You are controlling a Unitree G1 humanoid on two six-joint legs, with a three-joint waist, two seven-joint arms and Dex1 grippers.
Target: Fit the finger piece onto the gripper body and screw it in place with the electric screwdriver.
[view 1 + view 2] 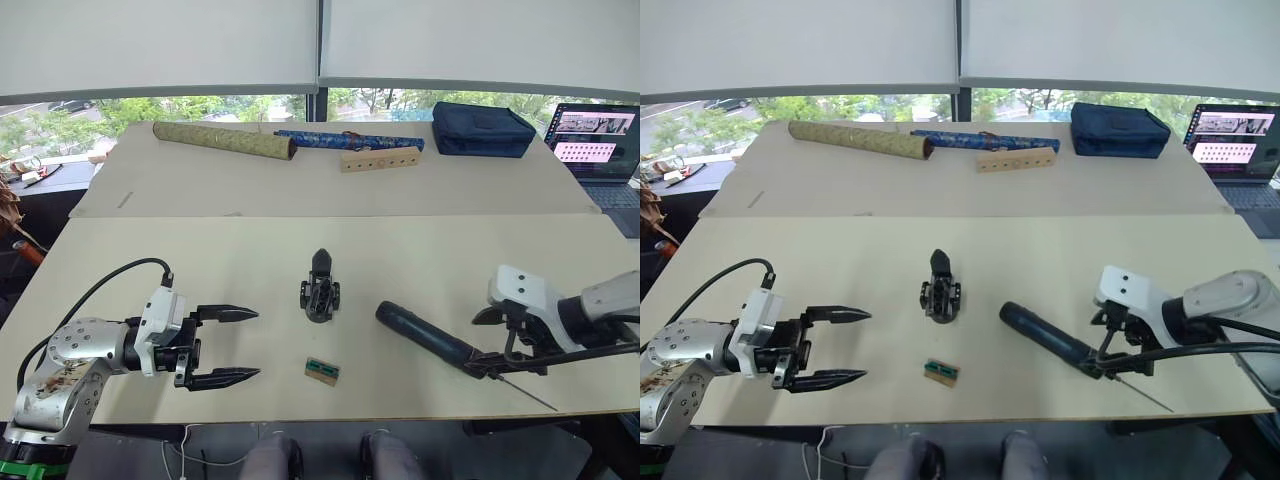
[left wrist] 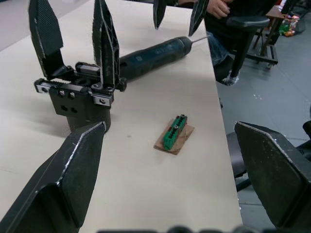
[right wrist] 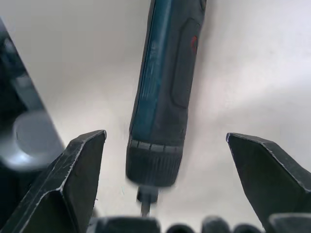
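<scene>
1. The left gripper (image 1: 228,345) hovers at the bench's (image 1: 150,270) near left, jaws wide apart and holding nothing.
2. The right gripper (image 3: 165,187) has open jaws straddling the bit end of the electric screwdriver (image 1: 425,335), not clamping it; the screwdriver lies on the bench.
3. A small green block on a cardboard scrap (image 1: 322,370) lies near the front edge.
4. The gripper body (image 1: 319,292) stands at mid-bench.
5. No writing is legible.

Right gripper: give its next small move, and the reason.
Probably bring the right gripper down and left over the dark teal cylindrical electric screwdriver. Its black fingers stand open on either side of the bit end, and the tool lies flat on the beige table, ungrasped.
</scene>
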